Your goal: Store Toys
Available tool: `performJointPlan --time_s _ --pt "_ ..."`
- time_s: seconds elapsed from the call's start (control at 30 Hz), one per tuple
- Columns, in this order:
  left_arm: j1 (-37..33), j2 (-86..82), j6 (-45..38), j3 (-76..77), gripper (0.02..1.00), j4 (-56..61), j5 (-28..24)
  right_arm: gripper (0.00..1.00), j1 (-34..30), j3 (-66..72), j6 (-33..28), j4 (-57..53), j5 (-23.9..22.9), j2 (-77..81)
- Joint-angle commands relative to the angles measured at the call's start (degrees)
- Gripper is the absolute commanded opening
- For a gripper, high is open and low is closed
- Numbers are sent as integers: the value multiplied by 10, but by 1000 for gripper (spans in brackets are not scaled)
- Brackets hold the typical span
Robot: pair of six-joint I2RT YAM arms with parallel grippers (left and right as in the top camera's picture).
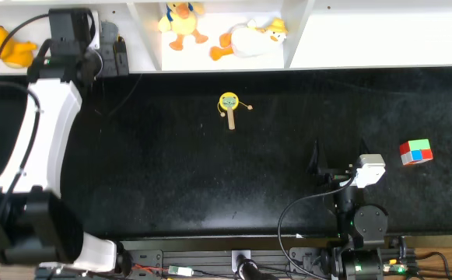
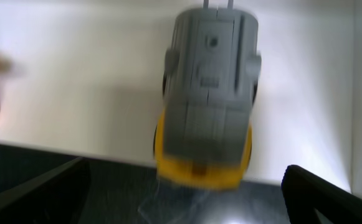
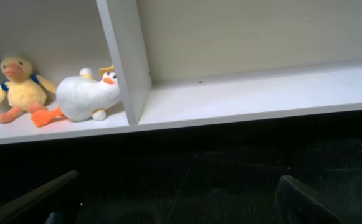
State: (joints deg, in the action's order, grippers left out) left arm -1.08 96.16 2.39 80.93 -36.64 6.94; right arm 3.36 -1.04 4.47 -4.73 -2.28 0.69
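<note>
Left jaws are spread wide, released, gripping nothing. The truck (image 2: 209,93), grey with a yellow end, sits between the two fingers (image 2: 43,186) and, as far as the left wrist view shows, is clear of both. It rests on the shelf (image 1: 350,54) floor in the left bay, near the front lip. An orange toy (image 1: 0,43) sits at the far end of the same bay, well apart from the truck. Left arm (image 1: 43,132) is stretched up the left side of the table (image 1: 171,179), with its wrist at the mouth of the left bay. Right jaws are also wide open with nothing between them, only bare table. Right arm (image 1: 358,218) is folded back close to its base, jaws well above the table and facing the shelf. Middle bay holds a yellow duck (image 1: 180,22) sitting up and a white duck (image 1: 249,40) lying on its side just beside it. On the table, a small rattle (image 1: 229,105) with a wooden handle lies mid-table near the shelf. A coloured cube (image 1: 415,152) sits at the right, apart from the right arm.
</note>
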Motion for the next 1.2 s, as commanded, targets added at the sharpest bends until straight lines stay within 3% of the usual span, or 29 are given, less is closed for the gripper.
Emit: performJointPlan --time_s 0.03,0.4,0.5,0.67,0.9,1.2 --pt "5 -53 -13 -54 998 -1 9 996 -3 8 0 3 3 -4" --pt "0 -240 7 -212 998 3 8 996 -3 8 0 3 3 -4" --pt "0 -296 7 -256 998 15 -18 996 -3 8 0 3 3 -4" --pt "0 -413 35 -370 998 167 -70 996 -3 8 0 3 3 -4" --pt "2 -591 72 -584 998 461 -68 996 -3 8 0 3 3 -4" --pt "8 -870 43 -728 998 431 -4 991 -3 8 0 3 3 -4"
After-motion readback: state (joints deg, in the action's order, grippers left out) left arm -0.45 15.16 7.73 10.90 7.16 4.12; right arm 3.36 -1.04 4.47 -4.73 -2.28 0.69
